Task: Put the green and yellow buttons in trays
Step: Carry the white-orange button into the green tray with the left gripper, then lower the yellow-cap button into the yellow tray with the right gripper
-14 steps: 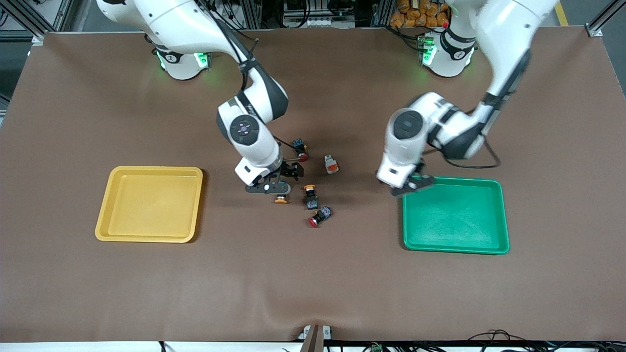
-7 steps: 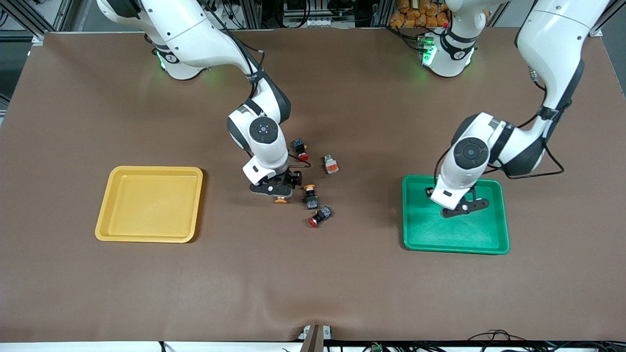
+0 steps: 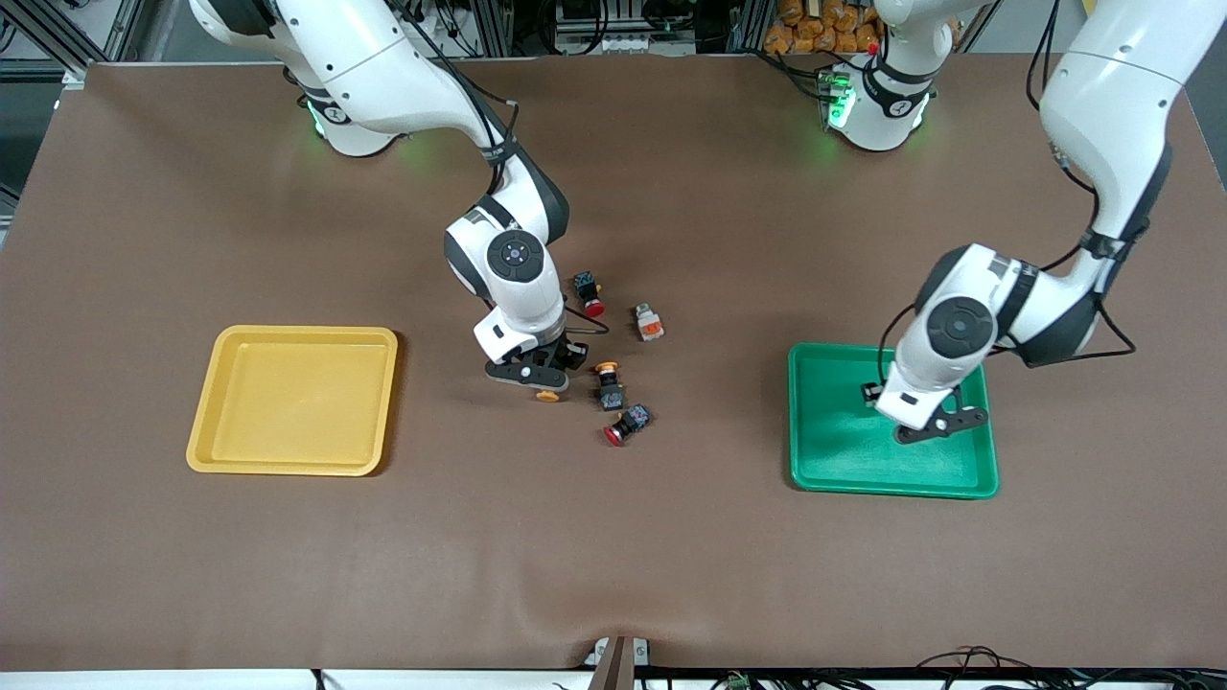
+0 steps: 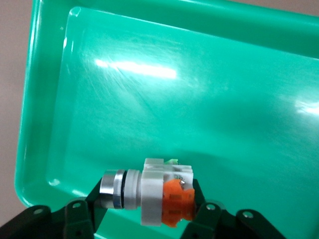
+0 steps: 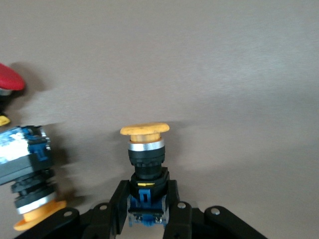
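My left gripper hangs over the green tray, shut on a whitish-grey switch with an orange section. In the left wrist view that switch lies crosswise between the fingers, just above the tray floor. My right gripper is low at the table beside the yellow tray, shut on a black switch with a yellow cap. The right wrist view shows that switch gripped by its blue base. A second yellow-capped switch and a second whitish-grey switch lie on the table.
Two red-capped black switches lie in the same cluster, one farther from the front camera and one nearer. The second yellow-capped switch lies close beside my right gripper's fingers. Both trays hold nothing else.
The left arm has carried the whitish-grey switch from the green tray's edge to over its middle, toward the left arm's end. The right gripper has come down and closed on the yellow-capped switch.
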`<state>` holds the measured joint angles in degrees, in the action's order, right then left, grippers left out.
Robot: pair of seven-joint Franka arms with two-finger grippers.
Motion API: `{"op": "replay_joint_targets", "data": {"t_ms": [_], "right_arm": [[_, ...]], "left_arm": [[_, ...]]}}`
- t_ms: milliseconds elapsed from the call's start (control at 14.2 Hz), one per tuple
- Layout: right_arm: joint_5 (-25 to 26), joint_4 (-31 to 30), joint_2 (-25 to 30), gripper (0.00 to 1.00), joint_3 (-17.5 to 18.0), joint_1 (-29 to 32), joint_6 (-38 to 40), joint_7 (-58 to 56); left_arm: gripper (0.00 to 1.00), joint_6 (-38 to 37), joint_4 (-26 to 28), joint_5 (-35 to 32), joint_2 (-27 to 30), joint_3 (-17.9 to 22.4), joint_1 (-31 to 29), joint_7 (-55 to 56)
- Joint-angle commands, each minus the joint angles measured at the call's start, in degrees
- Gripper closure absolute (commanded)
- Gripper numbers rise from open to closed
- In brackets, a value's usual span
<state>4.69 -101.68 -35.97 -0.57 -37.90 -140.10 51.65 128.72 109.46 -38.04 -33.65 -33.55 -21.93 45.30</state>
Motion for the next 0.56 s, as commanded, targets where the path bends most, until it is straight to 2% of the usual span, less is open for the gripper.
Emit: {"op": "replay_joint_targets", "data": {"t_ms": [0,282,494], "right_arm": [[1.03,-0.36,6.77,1.0,0.48,5.35,11.03,-7.32],[0.59,-0.62,11.7,1.0,0.48,13.96,21.86,-11.39],[0.59,-0.88,11.8,1.0,0.48,23.27,24.16,-21.2]], "left_arm": [[1.0,0.3,-2.23,-1.25,-2.29,-0.81,-1.98,-2.06],[1.0,0.48,-3.73,-1.51,-4.4,-0.64,-3.3,-2.32],[1.0,0.48,-3.73,-1.51,-4.41,-0.55,-3.39,-2.41]]}}
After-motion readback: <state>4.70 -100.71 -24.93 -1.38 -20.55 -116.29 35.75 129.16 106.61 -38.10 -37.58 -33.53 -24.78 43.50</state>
